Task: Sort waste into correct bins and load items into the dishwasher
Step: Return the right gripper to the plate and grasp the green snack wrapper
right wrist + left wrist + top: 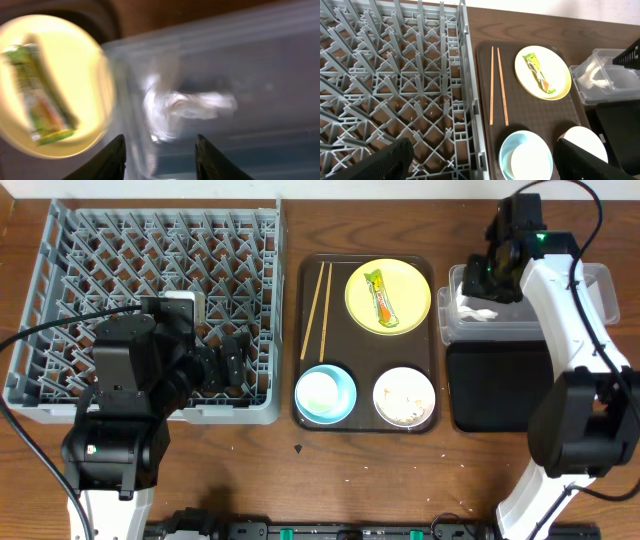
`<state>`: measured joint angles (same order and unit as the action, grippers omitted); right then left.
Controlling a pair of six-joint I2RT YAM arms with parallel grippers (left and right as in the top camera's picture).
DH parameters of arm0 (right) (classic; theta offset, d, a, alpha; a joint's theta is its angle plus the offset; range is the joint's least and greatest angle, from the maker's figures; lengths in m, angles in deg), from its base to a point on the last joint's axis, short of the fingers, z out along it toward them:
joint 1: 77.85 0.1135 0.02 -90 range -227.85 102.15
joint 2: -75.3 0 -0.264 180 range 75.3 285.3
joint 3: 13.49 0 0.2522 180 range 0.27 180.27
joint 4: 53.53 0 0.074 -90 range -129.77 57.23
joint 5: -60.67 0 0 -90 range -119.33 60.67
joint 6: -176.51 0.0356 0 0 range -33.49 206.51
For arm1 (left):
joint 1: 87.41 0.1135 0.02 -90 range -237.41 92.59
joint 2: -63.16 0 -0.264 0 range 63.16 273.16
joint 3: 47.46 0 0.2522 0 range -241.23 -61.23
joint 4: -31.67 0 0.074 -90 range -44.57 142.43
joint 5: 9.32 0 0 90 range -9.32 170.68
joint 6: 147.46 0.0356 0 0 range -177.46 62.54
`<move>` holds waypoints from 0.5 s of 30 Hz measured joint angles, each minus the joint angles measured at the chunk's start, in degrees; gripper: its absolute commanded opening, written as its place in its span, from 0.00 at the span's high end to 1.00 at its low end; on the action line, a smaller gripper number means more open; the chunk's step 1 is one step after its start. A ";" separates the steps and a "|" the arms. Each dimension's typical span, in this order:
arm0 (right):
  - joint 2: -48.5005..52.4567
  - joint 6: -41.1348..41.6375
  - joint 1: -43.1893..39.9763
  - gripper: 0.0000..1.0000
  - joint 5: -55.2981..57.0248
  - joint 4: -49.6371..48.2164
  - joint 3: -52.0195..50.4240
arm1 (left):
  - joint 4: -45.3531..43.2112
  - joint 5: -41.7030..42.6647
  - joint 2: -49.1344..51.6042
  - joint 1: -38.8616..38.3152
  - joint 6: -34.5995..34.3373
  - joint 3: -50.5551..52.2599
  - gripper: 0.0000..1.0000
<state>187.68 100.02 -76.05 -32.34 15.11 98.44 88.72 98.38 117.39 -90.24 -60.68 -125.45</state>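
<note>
**Clerk:** Entry one, left claw (485,149). State?

**Checker:** Fingers spread wide, hanging above the grey dish rack (395,75), near the rack wall that adjoins the dark brown serving tray (535,115).

**Clerk:** Stock, nearest that claw first.

**Checker:** Just ahead, on the serving tray: one light blue bowl (504,154), a small white cup (531,164) seated inside. Beside it, by the right-hand finger: one white bowl (582,136), beige food scraps (405,402) in it. Further ahead: two wooden chopsticks (491,85), side by side, lengthwise. Farthest: one pale yellow plate (561,75), one green-and-orange wrapper (538,74) lying across it.

**Clerk:** Entry two, right claw (159,150). State?

**Checker:** Fingers spread, poised over the clear tub (270,60). View blurred.

**Clerk:** Stock, same order.

**Checker:** Just past the fingertips, inside the tub: one crumpled white tissue (185,106); contact with the claw, cannot tell. Behind the claw, toward the arm's base: one glossy black tray (500,385), just beside the tub. All rest on a wooden tabletop (300,480).
</note>
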 measured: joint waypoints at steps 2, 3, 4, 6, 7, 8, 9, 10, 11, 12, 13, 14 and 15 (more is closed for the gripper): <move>-1.62 -1.75 1.84 0.57 -0.70 -1.03 0.00 | 0.00 0.00 0.00 0.00 0.00 0.00 0.10; -2.91 -3.15 3.87 0.66 -1.11 -1.42 0.00 | 0.00 0.00 0.00 0.00 0.00 0.00 0.09; -3.19 -3.63 4.48 0.71 -1.27 -1.51 0.02 | 0.00 0.00 0.00 0.00 0.00 0.00 0.10; -4.33 -5.51 8.37 0.66 -1.79 -2.60 0.07 | 0.00 0.00 0.00 0.00 0.00 0.00 0.10; -4.44 -5.73 10.03 0.63 -1.92 -3.50 0.07 | 0.00 0.00 0.00 0.00 0.00 0.00 0.10; -4.42 -6.19 11.72 0.62 -1.90 -4.72 0.07 | 0.00 0.00 0.00 0.00 0.00 0.00 0.10; -4.07 -6.51 13.51 0.60 -1.77 -5.86 0.07 | 0.00 0.00 0.00 0.00 0.00 0.00 0.10; -3.61 -6.67 15.34 0.60 -1.42 -6.93 0.07 | 0.02 0.00 0.00 0.00 0.00 0.00 0.09; -2.82 -6.80 17.38 0.58 -0.72 -8.20 0.07 | 0.00 0.00 0.00 0.00 0.00 0.00 0.10; -2.10 -6.82 18.45 0.56 -0.50 -8.74 0.07 | 0.00 0.00 -0.02 0.00 0.00 0.00 0.10; -0.79 -6.80 19.96 0.56 0.59 -10.03 0.07 | 0.00 0.00 0.00 0.00 0.00 0.00 0.10; 0.57 -6.80 20.94 0.56 1.49 -11.39 0.07 | 0.00 0.00 0.00 0.00 0.00 0.00 0.10; 2.01 -6.78 21.62 0.55 2.27 -12.59 0.07 | 0.00 0.00 0.00 0.00 0.00 0.00 0.10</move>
<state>189.69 93.25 -54.43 -30.06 2.52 98.51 88.72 98.38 117.39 -90.24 -60.68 -125.45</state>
